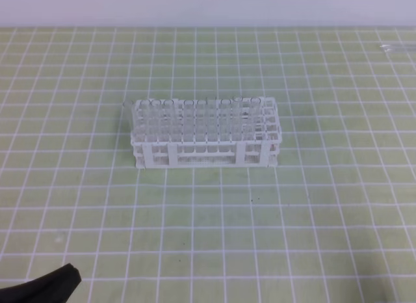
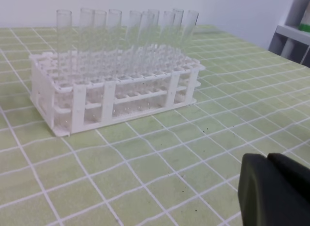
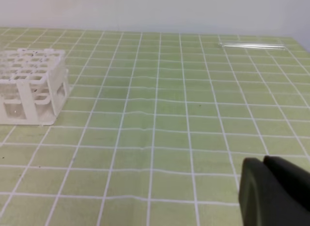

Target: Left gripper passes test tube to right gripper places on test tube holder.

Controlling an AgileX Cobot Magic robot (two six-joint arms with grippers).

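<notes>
**Both grippers closed and empty, loose tube far across the mat**

A black fingertip of the left gripper (image 2: pixel 273 189) fills the lower right corner of the left wrist view, its jaws pressed together on nothing. The same arm shows only as a dark sliver at the bottom left edge of the high view. Ahead of it and to its left stands the test tube holder (image 2: pixel 114 90), a white two-tier lattice rack on the green grid mat (image 1: pixel 260 225), with a row of clear upright tubes (image 2: pixel 121 39) along its near side.

The right gripper (image 3: pixel 273 192), likewise closed with nothing between its fingers, sits low in the right wrist view; it does not appear in the high view. Far ahead of it, near the mat's back edge, the test tube (image 3: pixel 252 45) lies flat on its side, well apart from the rack, whose end shows at that view's left. The high view catches the tube only as a faint streak at the upper right edge; the left wrist view misses it altogether, showing pale shelving (image 2: pixel 293 37) at its right margin. No readable writing or label appears in any view.
</notes>
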